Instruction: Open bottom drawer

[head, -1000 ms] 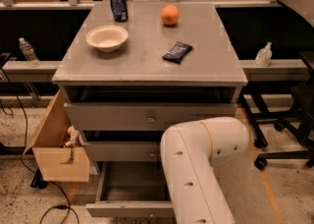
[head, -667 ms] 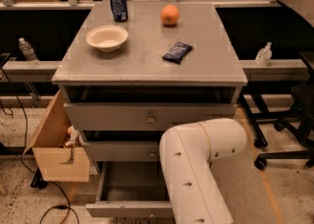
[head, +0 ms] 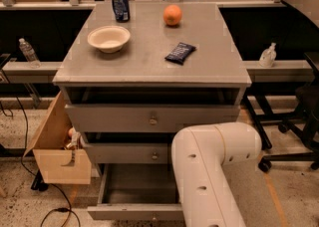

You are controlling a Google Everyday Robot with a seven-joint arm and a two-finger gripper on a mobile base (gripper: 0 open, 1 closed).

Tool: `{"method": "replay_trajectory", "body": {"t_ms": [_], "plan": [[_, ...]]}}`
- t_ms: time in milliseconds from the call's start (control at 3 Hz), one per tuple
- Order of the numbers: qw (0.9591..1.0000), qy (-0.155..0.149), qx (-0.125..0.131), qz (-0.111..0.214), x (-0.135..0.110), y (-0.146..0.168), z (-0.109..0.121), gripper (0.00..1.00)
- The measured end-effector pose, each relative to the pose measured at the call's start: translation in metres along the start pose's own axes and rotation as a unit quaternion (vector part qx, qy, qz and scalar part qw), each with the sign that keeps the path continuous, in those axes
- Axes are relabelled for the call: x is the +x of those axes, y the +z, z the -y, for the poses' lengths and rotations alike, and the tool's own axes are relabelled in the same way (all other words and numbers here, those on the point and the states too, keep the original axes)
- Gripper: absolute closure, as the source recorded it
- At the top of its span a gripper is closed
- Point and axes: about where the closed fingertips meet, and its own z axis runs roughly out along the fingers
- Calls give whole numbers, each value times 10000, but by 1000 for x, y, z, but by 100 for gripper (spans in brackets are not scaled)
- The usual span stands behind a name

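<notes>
The grey cabinet [head: 149,66] has three drawers. The bottom drawer [head: 132,212] stands pulled out towards me, and its empty inside [head: 139,183] shows. Its front panel runs along the lower edge of the view. The middle drawer [head: 124,154] and the top drawer [head: 149,119] are pulled out only slightly. My white arm [head: 214,166] bends across the lower right and covers the right part of the bottom drawer. My gripper is not in view. It lies somewhere behind or below the arm.
On the cabinet top are a white bowl [head: 108,38], a blue can [head: 120,4], an orange [head: 172,15] and a dark snack packet [head: 180,53]. An open cardboard box [head: 57,159] stands at the cabinet's left. Chair wheels [head: 279,144] are at the right, cables [head: 55,206] on the floor.
</notes>
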Motion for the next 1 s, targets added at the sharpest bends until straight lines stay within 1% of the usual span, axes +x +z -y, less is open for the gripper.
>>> {"method": "replay_trajectory", "body": {"t_ms": [333, 667, 1000], "plan": [[10000, 3, 51, 79, 0, -5, -2, 0], [9997, 3, 171, 175, 1, -12, -8, 14], [9997, 3, 171, 175, 1, -13, -8, 37]]}}
